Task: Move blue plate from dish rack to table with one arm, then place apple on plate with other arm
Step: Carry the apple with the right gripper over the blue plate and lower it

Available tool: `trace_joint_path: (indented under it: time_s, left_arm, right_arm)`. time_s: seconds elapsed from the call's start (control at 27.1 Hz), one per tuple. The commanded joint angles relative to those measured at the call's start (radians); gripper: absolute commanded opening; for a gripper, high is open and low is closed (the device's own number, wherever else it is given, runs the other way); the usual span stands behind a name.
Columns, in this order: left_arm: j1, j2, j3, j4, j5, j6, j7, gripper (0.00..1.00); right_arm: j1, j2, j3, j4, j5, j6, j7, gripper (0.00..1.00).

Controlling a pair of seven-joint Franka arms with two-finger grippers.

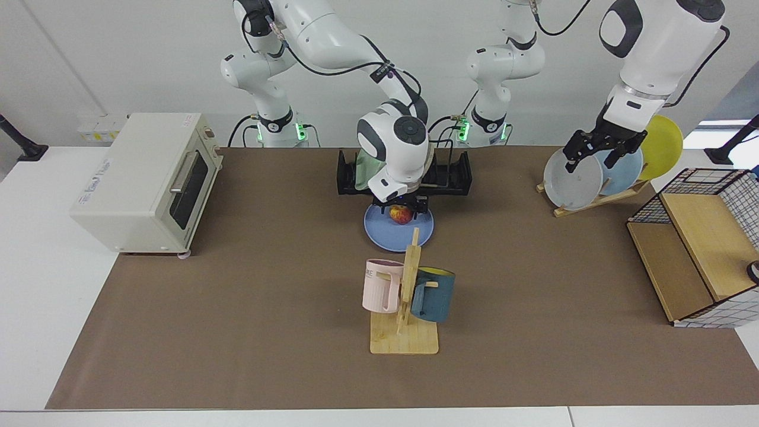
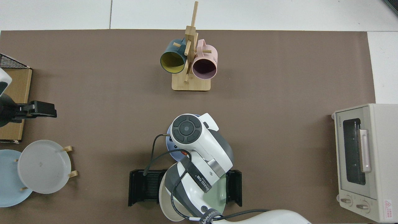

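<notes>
Your right gripper (image 1: 402, 209) sits low over the round, matte blue plate (image 1: 385, 232), fingers apart around the red-and-yellow apple (image 1: 402, 214) resting on it. The plate lies flat on the table's (image 1: 249, 308) brown mat, before the black slotted dish rack (image 1: 453, 175). Your left gripper (image 1: 599, 155) waits, spread, by the grey plate (image 1: 572, 181).

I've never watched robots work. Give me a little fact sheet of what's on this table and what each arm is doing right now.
blue plate: flat on the brown mat, in front of the dish rack
apple: on the blue plate
right gripper: low over the plate, fingers either side of the apple
left gripper: waits by the wooden plate stand, open
rack contents: a cream plate and a pale green plate
mug tree: a pink mug and a dark teal mug
toaster oven: at the mat's edge
</notes>
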Motion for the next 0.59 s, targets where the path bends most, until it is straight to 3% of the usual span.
trace_joint_path:
  time_s: [0.0, 0.11, 0.55]
  left_arm:
    - [-0.018, -0.011, 0.015, -0.018, 0.013, -0.009, 0.008, 0.99]
    - [-0.018, -0.011, 0.016, -0.02, 0.013, -0.007, 0.006, 0.99]
    - [-0.018, -0.011, 0.015, -0.022, 0.013, -0.006, 0.006, 0.99]
  right_arm:
    - [-0.032, -0.065, -0.003, 0.063, 0.017, -0.158, -0.045, 1.0]
    - [-0.084, -0.103, 0.0, 0.109, 0.028, -0.195, -0.095, 1.0]
    - [-0.295, -0.223, -0.002, 0.109, 0.01, -0.234, -0.465, 1.0]
